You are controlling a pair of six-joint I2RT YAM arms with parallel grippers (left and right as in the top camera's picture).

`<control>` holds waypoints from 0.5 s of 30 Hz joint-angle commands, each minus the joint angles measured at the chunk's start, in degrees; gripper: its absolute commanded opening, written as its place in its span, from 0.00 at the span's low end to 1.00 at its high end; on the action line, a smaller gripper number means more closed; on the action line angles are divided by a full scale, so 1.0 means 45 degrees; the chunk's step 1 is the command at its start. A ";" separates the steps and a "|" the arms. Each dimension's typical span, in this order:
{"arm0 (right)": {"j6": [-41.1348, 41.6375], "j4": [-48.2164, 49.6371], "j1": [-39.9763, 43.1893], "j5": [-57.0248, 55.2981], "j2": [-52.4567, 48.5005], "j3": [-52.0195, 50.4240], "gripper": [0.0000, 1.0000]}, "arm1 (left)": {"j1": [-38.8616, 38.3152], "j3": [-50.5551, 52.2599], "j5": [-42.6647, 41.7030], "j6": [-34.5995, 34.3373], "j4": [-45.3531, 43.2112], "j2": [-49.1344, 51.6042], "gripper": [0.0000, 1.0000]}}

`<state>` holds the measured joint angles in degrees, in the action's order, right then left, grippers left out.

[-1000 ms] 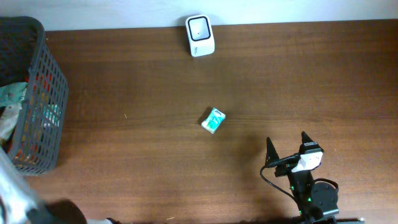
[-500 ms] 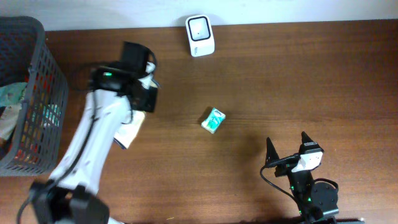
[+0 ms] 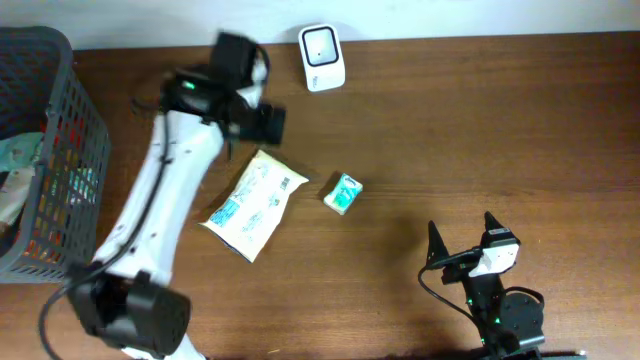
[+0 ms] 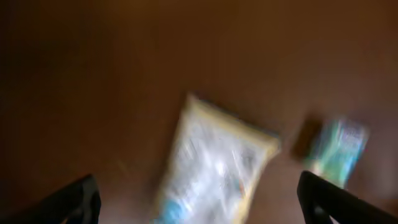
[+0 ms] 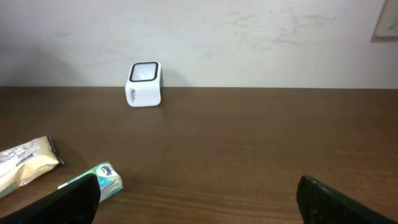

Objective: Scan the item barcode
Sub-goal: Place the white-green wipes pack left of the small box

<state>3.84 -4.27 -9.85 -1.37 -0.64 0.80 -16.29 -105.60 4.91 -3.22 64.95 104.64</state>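
Packet (image 3: pixel 255 203), flat rectangular white-and-blue plastic, on dark wood-grain table (image 3: pixel 450 130).

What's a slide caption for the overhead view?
Left gripper open, white packet on the table beside a small teal pack, white scanner behind.

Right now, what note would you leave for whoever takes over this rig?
Left gripper open, above the table near the scanner, holding nothing.
Right gripper open, parked at the near edge.
White packet and small teal pack lie mid-table; basket at the left holds more items.
Nothing is at the scanner.
To do: pick up an item and show its barcode to the scanner.
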 commanded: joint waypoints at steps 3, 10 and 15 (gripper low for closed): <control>-0.0097 -0.0044 -0.0063 0.0024 0.0097 -0.0107 0.99 | 0.3259 -0.6348 0.2205 0.0967 0.0967 -0.0379 0.99; -0.0097 -0.0044 -0.0058 0.0024 0.0097 -0.0107 0.99 | 1.0384 -0.6713 0.0515 0.0865 0.1156 0.0238 1.00; -0.0097 -0.0044 -0.0058 0.0024 0.0097 -0.0107 0.99 | 1.2682 -0.6708 -0.0583 0.0869 0.1938 0.2055 0.96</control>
<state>3.79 -4.27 -9.85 -1.37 -0.58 0.78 38.02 -135.35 5.91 0.40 72.47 109.89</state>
